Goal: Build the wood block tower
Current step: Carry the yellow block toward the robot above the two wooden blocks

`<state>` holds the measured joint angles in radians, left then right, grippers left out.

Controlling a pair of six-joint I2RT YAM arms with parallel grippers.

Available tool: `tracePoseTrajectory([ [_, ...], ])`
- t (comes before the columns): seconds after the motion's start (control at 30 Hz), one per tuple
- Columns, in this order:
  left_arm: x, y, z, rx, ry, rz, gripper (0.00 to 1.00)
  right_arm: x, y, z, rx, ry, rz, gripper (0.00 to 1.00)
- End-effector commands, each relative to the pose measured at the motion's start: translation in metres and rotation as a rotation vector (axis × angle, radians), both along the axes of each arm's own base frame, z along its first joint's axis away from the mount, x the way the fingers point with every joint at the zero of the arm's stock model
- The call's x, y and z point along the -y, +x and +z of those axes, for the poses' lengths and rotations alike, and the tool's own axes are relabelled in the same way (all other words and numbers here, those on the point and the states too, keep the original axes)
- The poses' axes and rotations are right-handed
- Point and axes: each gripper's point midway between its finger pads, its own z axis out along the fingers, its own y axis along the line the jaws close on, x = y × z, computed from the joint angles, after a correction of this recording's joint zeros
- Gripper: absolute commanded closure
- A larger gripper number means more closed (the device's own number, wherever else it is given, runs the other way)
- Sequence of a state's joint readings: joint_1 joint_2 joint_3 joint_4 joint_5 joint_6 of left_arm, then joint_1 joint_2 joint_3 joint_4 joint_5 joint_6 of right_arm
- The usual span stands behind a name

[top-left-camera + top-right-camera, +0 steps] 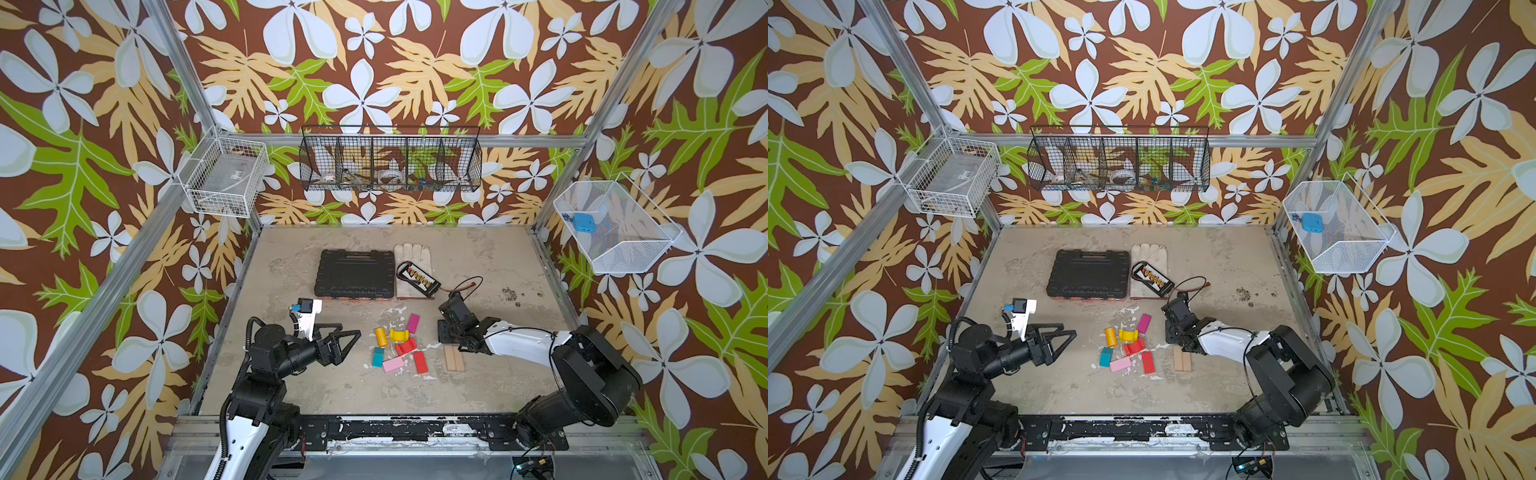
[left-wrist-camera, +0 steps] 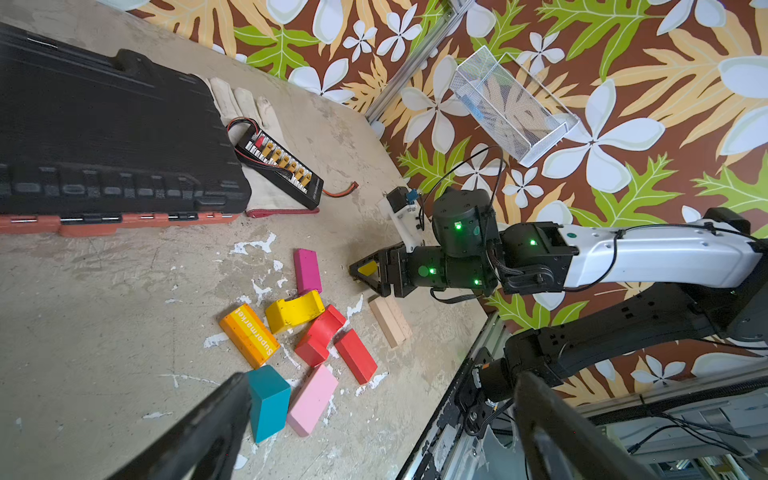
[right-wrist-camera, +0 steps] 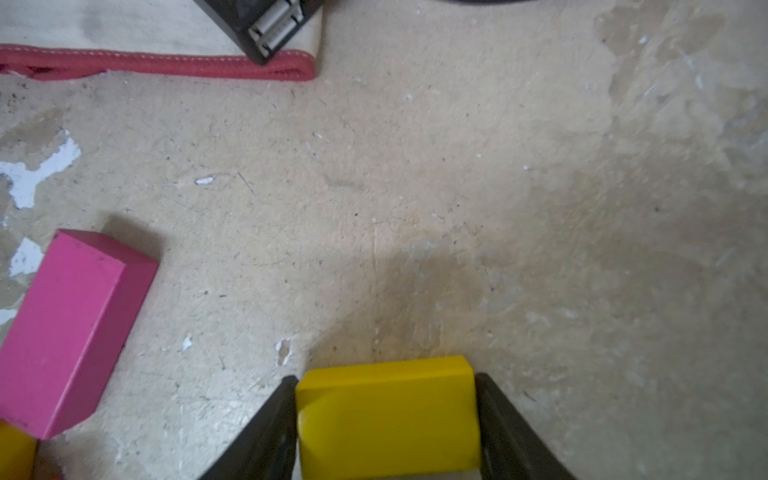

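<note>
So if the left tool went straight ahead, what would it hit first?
Probably the teal block, which is nearest ahead of the open left tool. The tool's height is unclear, so it might pass over.

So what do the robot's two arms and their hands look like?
The left arm and right arm are glossy white shells between chunky black joints. The right shows green lights and thin black cables; the left carries a ribbed black hose. The left hand and right hand have black triangular open-frame fingers.

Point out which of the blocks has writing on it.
The orange block, lying next to the yellow arch: it has "Supermarket" printed along its face. No lettering shows on the other blocks.
</note>
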<state>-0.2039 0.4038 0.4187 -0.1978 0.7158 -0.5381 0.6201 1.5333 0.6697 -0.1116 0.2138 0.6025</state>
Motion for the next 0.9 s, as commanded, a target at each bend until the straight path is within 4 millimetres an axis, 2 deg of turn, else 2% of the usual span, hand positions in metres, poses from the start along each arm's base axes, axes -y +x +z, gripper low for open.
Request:
tracePoseTrajectory([
  [0.0,0.001,0.001,0.005,0.025,-0.005,-0.007,0.0,0.005,-0.013,-0.007,-0.058,-0.001,-0.017,0.44],
  [0.17,0.0,0.0,0.007,0.039,-0.007,-0.003,0.0,0.007,-0.015,0.002,-0.045,0.016,-0.037,0.5],
  [0.43,0.001,-0.001,0.008,0.045,-0.009,-0.007,0.0,0.015,-0.024,0.032,0.007,0.058,-0.075,0.57],
  [0.6,0.001,-0.001,0.007,0.037,-0.008,-0.009,0.0,0.017,-0.041,0.051,0.032,0.103,-0.094,0.59],
  [0.87,0.001,-0.002,0.009,0.048,-0.012,-0.01,0.0,0.009,-0.072,0.062,0.044,0.154,-0.129,0.65],
])
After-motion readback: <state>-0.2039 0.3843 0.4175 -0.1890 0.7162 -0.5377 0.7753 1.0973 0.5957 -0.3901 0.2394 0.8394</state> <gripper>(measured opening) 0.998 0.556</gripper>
